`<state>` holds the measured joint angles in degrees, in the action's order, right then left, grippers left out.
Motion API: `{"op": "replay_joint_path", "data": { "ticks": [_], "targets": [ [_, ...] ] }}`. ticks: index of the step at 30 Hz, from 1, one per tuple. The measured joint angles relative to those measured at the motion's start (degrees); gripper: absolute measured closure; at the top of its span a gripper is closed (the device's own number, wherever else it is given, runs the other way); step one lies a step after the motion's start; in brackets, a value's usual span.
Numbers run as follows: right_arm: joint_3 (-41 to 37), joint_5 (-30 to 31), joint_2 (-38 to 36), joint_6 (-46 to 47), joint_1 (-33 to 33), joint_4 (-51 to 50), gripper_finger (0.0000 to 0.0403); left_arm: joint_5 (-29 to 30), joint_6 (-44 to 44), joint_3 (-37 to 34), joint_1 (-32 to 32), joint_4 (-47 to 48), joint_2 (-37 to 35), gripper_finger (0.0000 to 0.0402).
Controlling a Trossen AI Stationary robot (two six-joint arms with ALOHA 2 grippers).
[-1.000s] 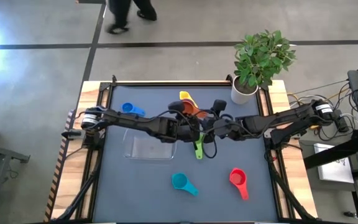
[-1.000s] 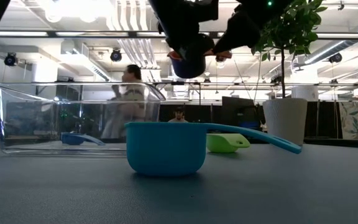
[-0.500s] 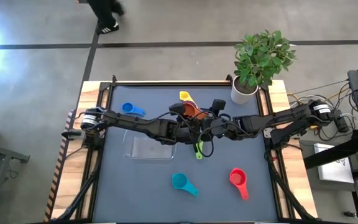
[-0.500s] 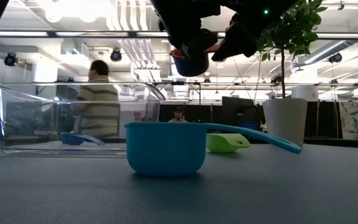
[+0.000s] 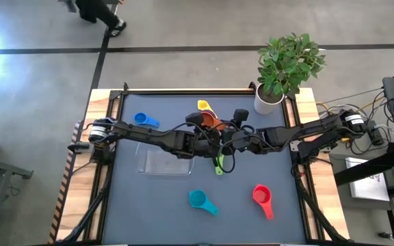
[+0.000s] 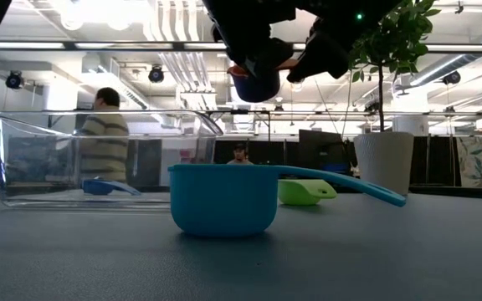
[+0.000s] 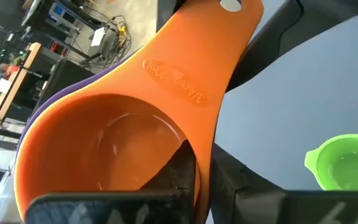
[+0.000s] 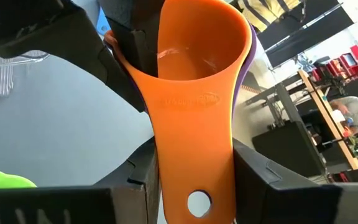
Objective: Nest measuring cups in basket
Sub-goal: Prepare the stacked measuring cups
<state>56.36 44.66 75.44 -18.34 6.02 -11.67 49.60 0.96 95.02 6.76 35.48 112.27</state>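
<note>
An orange measuring cup sits nested in a purple one. Both are held in the air over the middle of the table, where my left gripper and right gripper meet. The clear basket stands just to their left, and I see no cup in it. The yellow cup, blue cup, green cup, teal cup and red cup lie singly on the mat. My left gripper is shut on the wall of the nested bowls: one finger stands inside the orange bowl and the other is outside, under the purple cup. The pair is lifted clear of the table, bowls roughly level. My right gripper pinches the orange cup's flat handle between its two fingers, near the end with the hole. It comes level from the table's right, with its fingers lying along the handle. The purple handle beneath is hidden.
A white pot with a green plant stands at the far right corner. Wooden rails frame the dark mat. A person walks in the room beyond. In the low view the teal cup stands nearest.
My right gripper has moved a little toward the table's left, up to the handle end of the nested cups held by my left gripper. The cups have stayed in the air. A person has walked past behind the table.
</note>
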Motion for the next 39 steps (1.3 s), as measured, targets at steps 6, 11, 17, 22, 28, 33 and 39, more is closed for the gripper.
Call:
{"op": "replay_joint_path", "data": {
  "ticks": [6,11,17,22,28,33,39],
  "targets": [
    [0.0,3.2,-0.3,0.0,0.0,0.0,0.0280,1.6,-0.4,0.7,0.6,-0.1,-0.1,0.0333],
    [0.0,0.7,-2.3,3.4,0.0,-0.6,0.0280,1.9,-0.1,3.1,2.5,3.3,-0.6,0.0274],
    [0.0,1.0,-5.2,9.7,-0.2,-9.0,0.0280,1.9,1.8,3.9,5.0,6.8,-2.4,0.0237],
    [-0.3,0.3,-8.3,20.0,-0.1,-21.8,0.0280,2.3,3.1,1.3,8.0,7.0,-5.8,0.0245],
    [-6.3,-5.7,-13.4,29.3,-0.1,-25.7,0.0280,2.0,1.1,-8.5,9.3,-3.3,-12.1,0.0270],
    [-12.4,-8.5,-17.2,34.5,-0.1,-25.4,0.0280,-5.6,-2.6,-24.1,9.3,-23.4,-21.2,0.0286],
    [-18.1,-10.2,-20.0,41.1,-0.1,-25.0,0.0280,-14.3,-9.4,-43.9,9.0,-56.2,-32.6,0.0295]
  ]
}}
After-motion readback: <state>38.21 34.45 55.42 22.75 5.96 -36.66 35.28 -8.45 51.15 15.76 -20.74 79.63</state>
